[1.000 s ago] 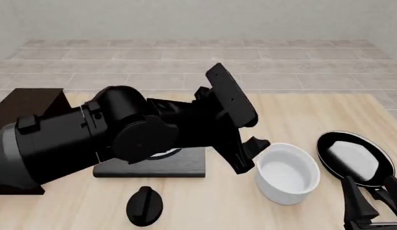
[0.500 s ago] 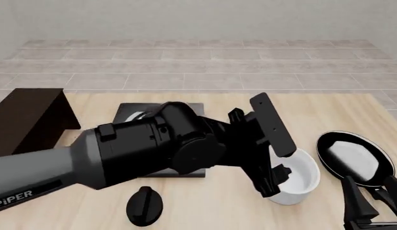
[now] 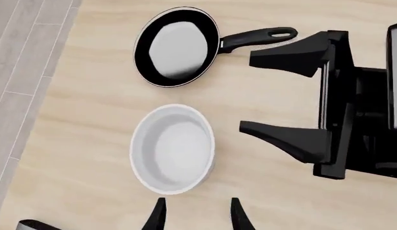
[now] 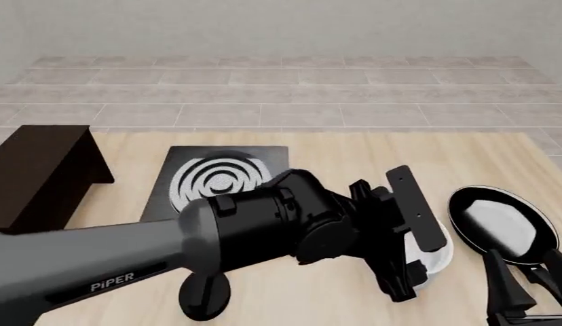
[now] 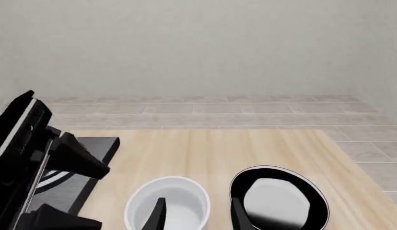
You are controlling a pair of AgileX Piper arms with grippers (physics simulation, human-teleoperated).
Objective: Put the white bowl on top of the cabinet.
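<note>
The white bowl (image 3: 172, 148) sits upright on the table (image 4: 335, 153), just beside the black frying pan (image 3: 178, 46) and apart from the stove (image 4: 224, 180). The left gripper (image 4: 403, 272) hangs just short of the bowl's left side, fingers spread wide, gripping nothing. The right gripper (image 3: 285, 98) waits near the pan's handle, jaws also wide apart and empty. The dark cabinet (image 4: 41, 173) stands well away at the table's far left.

Cabinet (image 4: 41, 173) far left, stove (image 4: 222, 178) mid-table, bowl (image 4: 433, 252) then pan (image 4: 501, 224) rightward.
</note>
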